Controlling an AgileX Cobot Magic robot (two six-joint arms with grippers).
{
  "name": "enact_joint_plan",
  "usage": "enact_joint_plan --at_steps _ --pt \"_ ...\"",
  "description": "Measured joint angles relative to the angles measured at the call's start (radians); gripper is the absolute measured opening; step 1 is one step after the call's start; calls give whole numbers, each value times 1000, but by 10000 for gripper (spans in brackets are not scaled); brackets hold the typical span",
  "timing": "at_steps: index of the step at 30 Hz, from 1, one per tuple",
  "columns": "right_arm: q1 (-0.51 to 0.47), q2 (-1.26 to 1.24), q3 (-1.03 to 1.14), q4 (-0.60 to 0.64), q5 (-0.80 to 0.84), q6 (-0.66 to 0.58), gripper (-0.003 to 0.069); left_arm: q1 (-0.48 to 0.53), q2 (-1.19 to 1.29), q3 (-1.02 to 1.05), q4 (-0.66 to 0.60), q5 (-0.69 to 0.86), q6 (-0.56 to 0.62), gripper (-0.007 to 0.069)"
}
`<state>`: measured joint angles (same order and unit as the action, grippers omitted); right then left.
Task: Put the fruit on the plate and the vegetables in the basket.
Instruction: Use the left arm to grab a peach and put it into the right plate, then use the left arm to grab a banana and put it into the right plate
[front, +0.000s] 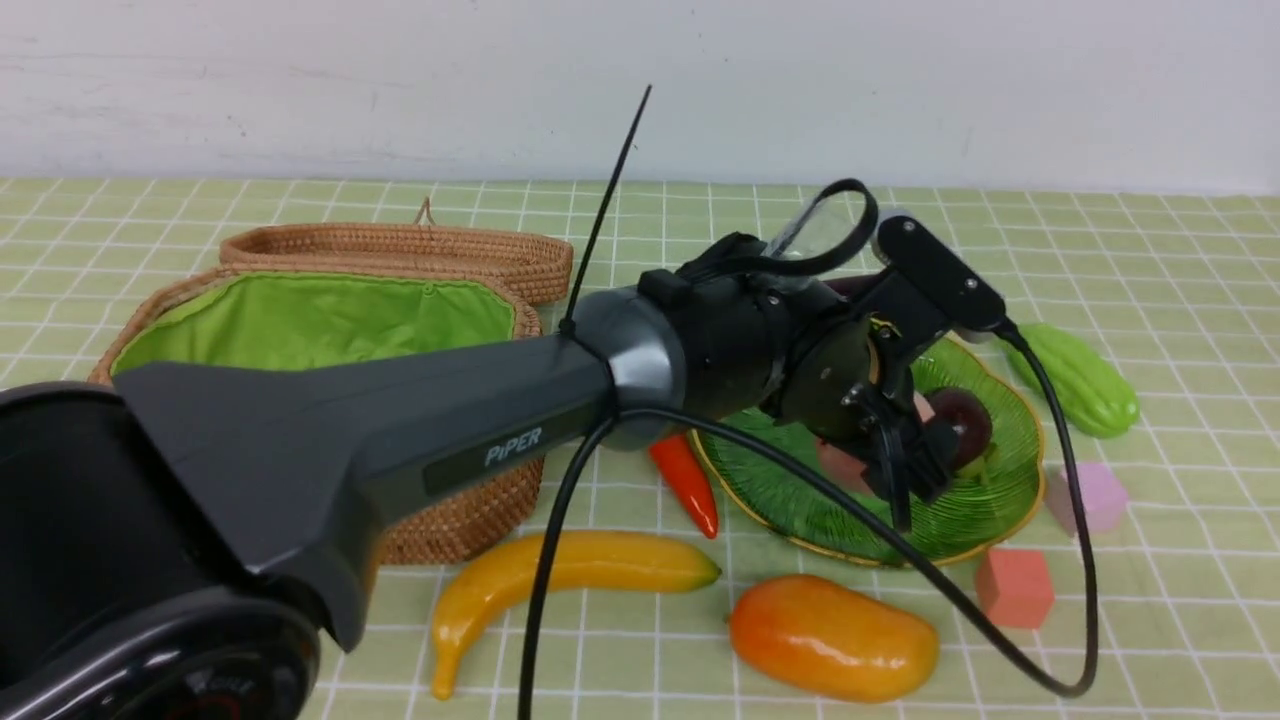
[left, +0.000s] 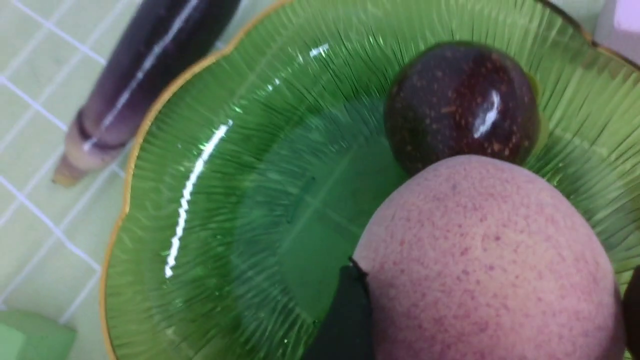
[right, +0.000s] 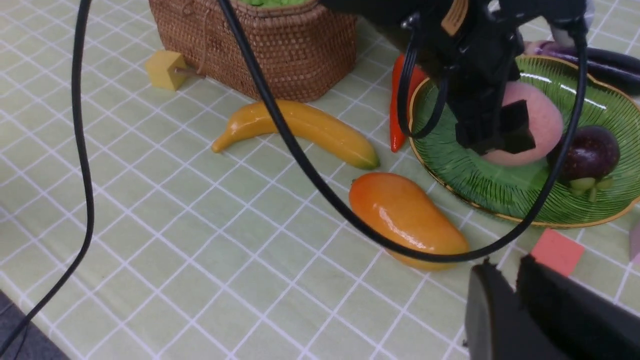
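Peach (left: 490, 260), mangosteen (left: 462, 105) on plate (left: 200, 200) (basket (front: 460, 520) open)

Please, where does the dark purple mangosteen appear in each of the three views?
Front view: mangosteen right of centre, on the green plate, beside the left claw.
Left wrist view: on the plate, mangosteen touching the pink peach.
Right wrist view: on the plate, mangosteen beside the peach.
Shared landmark: the plate's gold rim.

light: bright, even, diffuse, from overhead | shadows: faint, soft, tight under mango (front: 833, 637) and banana (front: 590, 570) near plate (front: 800, 490) | glare: white streaks along plate ribs, small spot on mangosteen (left: 462, 107) on plate, sheen on eggplant (left: 150, 65) beside plate | focus: peach (left: 490, 260) on plate soft in left wrist view; right pincer (right: 502, 265) blurred, close to lens
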<state>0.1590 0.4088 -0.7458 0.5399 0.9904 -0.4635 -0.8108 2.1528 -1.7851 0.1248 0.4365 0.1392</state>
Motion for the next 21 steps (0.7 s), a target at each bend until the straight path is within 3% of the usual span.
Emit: enact_joint_plan --at_steps 13,17,21 --pt "0 0 0 0 0 0 87 0 -84 1 5 77 0 640" --pt "0 0 0 0 0 0 89 -1 -182 1 0 268 -43 483" --pt "0 0 0 0 0 0 91 -1 -294 0 4 502 -156 195"
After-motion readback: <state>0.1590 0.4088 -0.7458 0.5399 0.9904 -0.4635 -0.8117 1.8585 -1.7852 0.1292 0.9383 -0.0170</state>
